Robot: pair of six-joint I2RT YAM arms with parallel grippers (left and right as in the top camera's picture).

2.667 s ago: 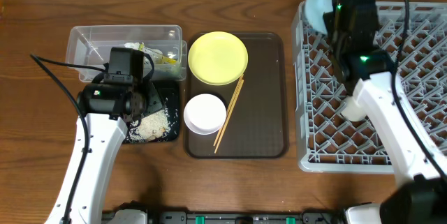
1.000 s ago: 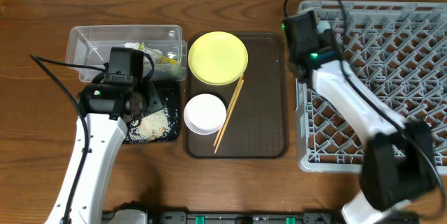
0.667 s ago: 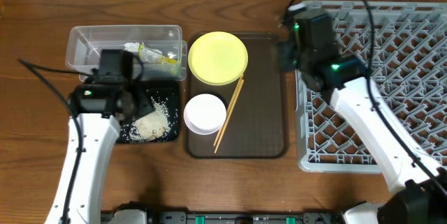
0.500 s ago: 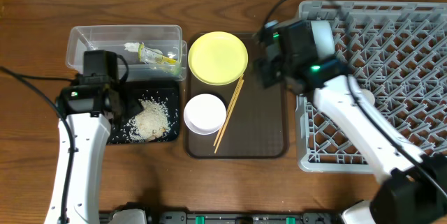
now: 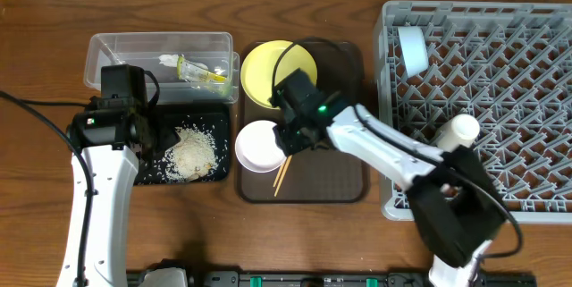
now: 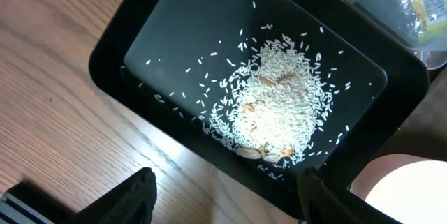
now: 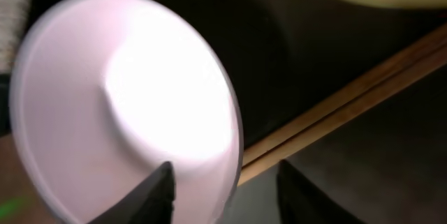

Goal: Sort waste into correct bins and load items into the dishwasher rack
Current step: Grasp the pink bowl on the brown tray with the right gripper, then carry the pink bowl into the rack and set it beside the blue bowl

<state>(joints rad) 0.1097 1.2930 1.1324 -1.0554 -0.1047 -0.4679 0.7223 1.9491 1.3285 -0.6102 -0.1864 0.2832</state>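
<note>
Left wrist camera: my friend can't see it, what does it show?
A shallow black tray holds a heap of rice scraps, sitting on a wooden table. The left gripper is open and empty, its two dark fingers at the bottom edge.

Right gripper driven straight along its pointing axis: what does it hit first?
Most likely the white bowl: its rim sits between the open fingers of the right gripper. The chopsticks lie just beside it; depth is unclear.

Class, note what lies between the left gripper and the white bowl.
The black tray of rice scraps lies between left gripper and white bowl, clearest in the overhead view.
</note>
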